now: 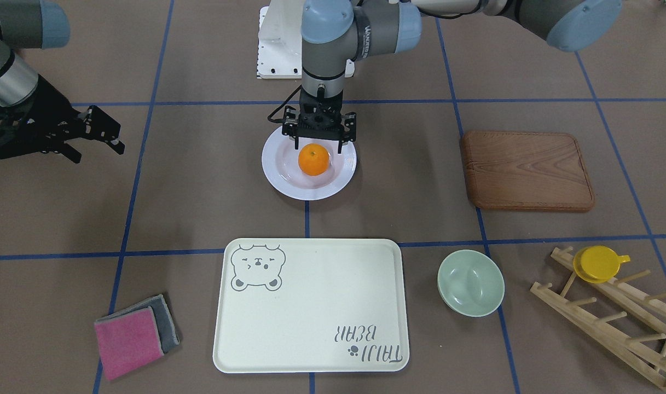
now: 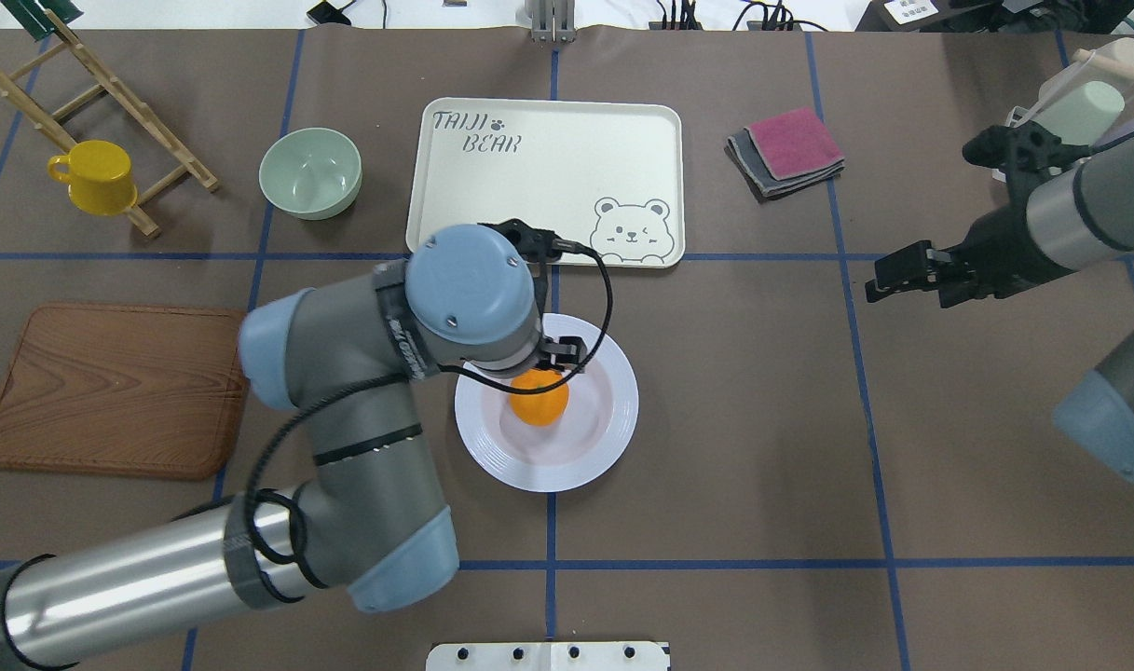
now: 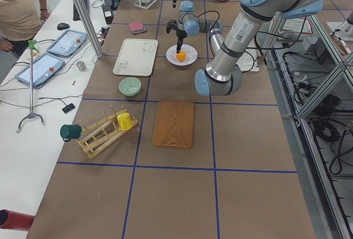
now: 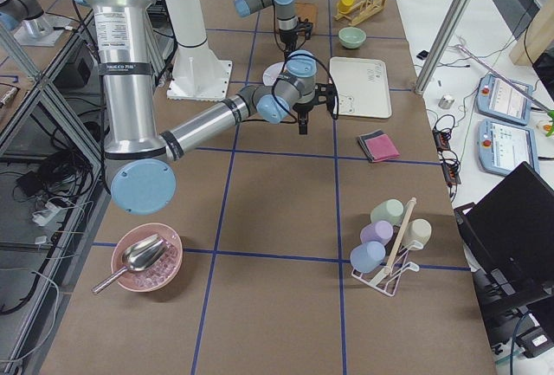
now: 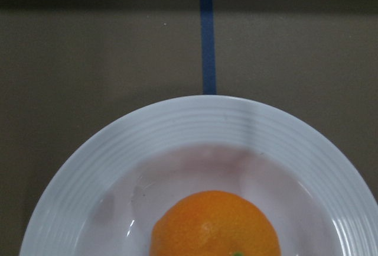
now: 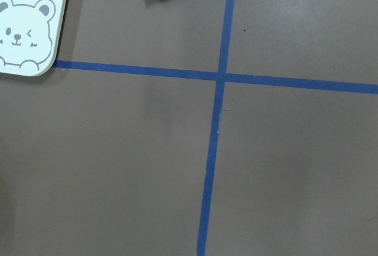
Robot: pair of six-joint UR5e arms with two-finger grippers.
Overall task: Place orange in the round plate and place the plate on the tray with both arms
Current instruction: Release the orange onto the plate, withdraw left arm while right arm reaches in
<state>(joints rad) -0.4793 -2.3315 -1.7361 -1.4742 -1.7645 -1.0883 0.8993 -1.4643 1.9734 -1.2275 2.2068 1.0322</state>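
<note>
Orange [image 1: 314, 159] rests in the centre of the round plate [image 1: 275, 172]. Overhead, tray [image 2: 529, 196] lies at plate's 12 o'clock. Left hand [image 1: 318, 146] spread wide over fruit. Right hand [image 1: 97, 150] spread, well off near 3 o'clock. Lift clear; grip opposite rims level.

The tray [image 1: 311, 306] is cream, with a grey bear face in one corner and grey "TAIJI BEAR" lettering in the opposite one. Off its bear-side long edge, the plate [image 1: 286, 180] is white with fine ridged rings, and the orange [image 1: 314, 159] is bright orange. Beside its short edges are a pale-green bowl [image 1: 471, 282] and pink and grey cloths [image 1: 130, 334]. Beyond the bowl are a wood-grained brown board [image 1: 527, 171] and a yellow cup [image 1: 598, 264]. The table [image 1: 201, 180] is brown with blue tape lines. The left gripper [image 1: 318, 143] and right gripper [image 1: 97, 152] are black.
</note>
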